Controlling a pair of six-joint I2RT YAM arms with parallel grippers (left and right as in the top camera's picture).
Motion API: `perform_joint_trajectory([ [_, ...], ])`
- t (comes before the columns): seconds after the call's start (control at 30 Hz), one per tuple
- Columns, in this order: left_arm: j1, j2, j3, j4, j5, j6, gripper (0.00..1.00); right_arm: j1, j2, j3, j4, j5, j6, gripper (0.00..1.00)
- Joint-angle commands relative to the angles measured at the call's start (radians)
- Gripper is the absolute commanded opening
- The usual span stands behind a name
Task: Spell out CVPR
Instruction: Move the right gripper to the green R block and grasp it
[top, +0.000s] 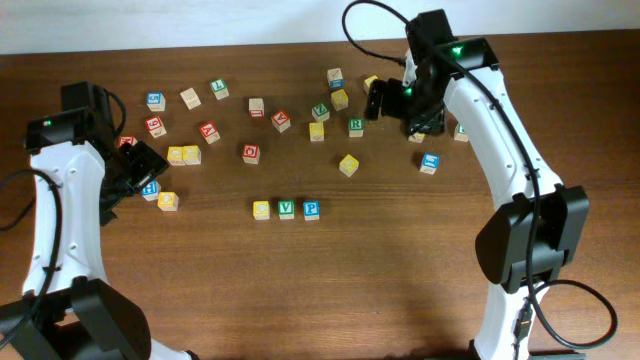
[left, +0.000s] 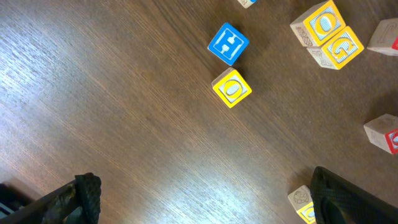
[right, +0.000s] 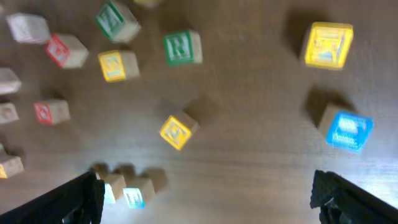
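A dark brown, wood-grained tabletop (top: 400, 290) fills the overhead view, with a strip of pale wall (top: 200, 22) behind its far edge. Two white arms with black joints stand at the near edge: the left arm (top: 48, 215) bends along the left edge, and the right arm (top: 505, 130) reaches toward the far edge, right of centre. The left end effector (top: 140, 168) hangs above the wood near the left edge, its fingers (left: 84, 196) spread wide with nothing between them. The right end effector (top: 400, 105) hovers over scattered blocks, its fingers (right: 78, 199) likewise apart and empty. Near the middle of the tabletop, toward the near edge, three blocks sit side by side in a short row: a yellow block (top: 261, 210) whose letter is too small to read, a green V block (top: 286, 209) and a blue P block (top: 311, 209). The green R block (top: 356, 126) lies well apart from that row, among loose blocks (top: 190, 97) by the far edge, pale wood with its green letter facing up.
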Motion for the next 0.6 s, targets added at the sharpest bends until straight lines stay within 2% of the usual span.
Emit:
perform_joint_trajectory([
  [0.0, 0.006, -0.008, 0.005, 0.001, -0.001, 0.001, 0.99, 0.024, -0.01, -0.002, 0.085, 0.076, -0.195, 0.98],
  [0.03, 0.006, -0.008, 0.005, 0.001, -0.001, 0.001, 0.99, 0.032, -0.005, -0.013, 0.141, 0.127, -0.195, 0.98],
  [0.17, 0.006, -0.008, 0.005, 0.001, -0.001, 0.001, 0.99, 0.067, 0.104, -0.017, 0.343, 0.134, -0.247, 0.99],
  [0.23, 0.006, -0.008, 0.005, 0.001, -0.001, 0.001, 0.99, 0.071, 0.174, -0.017, 0.39, 0.134, -0.243, 0.99],
  [0.3, 0.006, -0.008, 0.005, 0.001, -0.001, 0.001, 0.99, 0.072, 0.226, -0.017, 0.393, 0.134, -0.243, 0.88],
  [0.37, 0.006, -0.008, 0.005, 0.001, -0.001, 0.001, 0.99, 0.087, 0.267, -0.017, 0.397, 0.135, -0.243, 0.87],
  [0.43, 0.006, -0.008, 0.005, 0.001, -0.001, 0.001, 0.99, 0.115, 0.286, -0.017, 0.408, 0.204, -0.185, 0.68],
  [0.57, 0.006, -0.008, 0.005, 0.001, -0.001, 0.001, 0.99, 0.158, 0.299, -0.017, 0.419, 0.298, -0.084, 0.66],
])
